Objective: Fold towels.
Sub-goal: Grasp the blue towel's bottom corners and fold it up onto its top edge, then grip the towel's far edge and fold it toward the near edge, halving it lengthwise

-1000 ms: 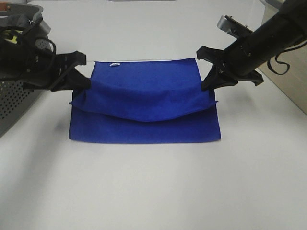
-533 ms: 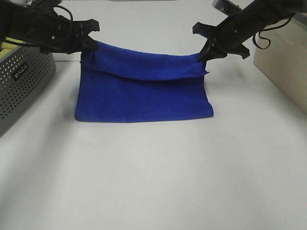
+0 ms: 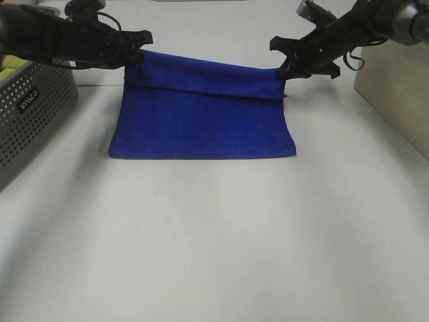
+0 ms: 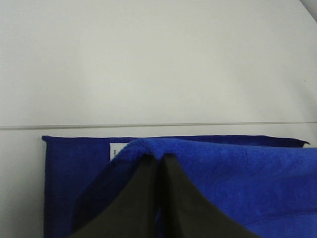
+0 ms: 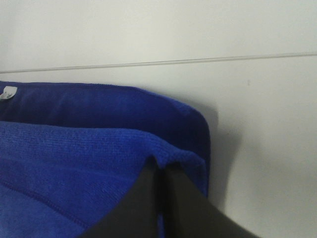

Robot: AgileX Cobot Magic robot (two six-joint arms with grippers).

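Note:
A blue towel [image 3: 201, 117] lies on the white table, its near part flat and its far edge lifted and stretched between both grippers. My left gripper [image 3: 134, 57] is shut on the towel's far left corner; its closed fingers pinch blue cloth in the left wrist view [image 4: 157, 161]. My right gripper [image 3: 283, 69] is shut on the far right corner; the right wrist view shows its fingers pinched on the cloth [image 5: 159, 166]. A small white label [image 4: 114, 149] shows on the towel layer beneath.
A grey perforated basket [image 3: 30, 111] stands at the left edge. A beige box [image 3: 395, 94] stands at the right. White table [image 3: 214, 241] lies in front of the towel.
Both grippers carried the towel's held edge away from the camera toward the far side, pulling it taut. The sagging fold sags less but is still lifted above the lower layer.

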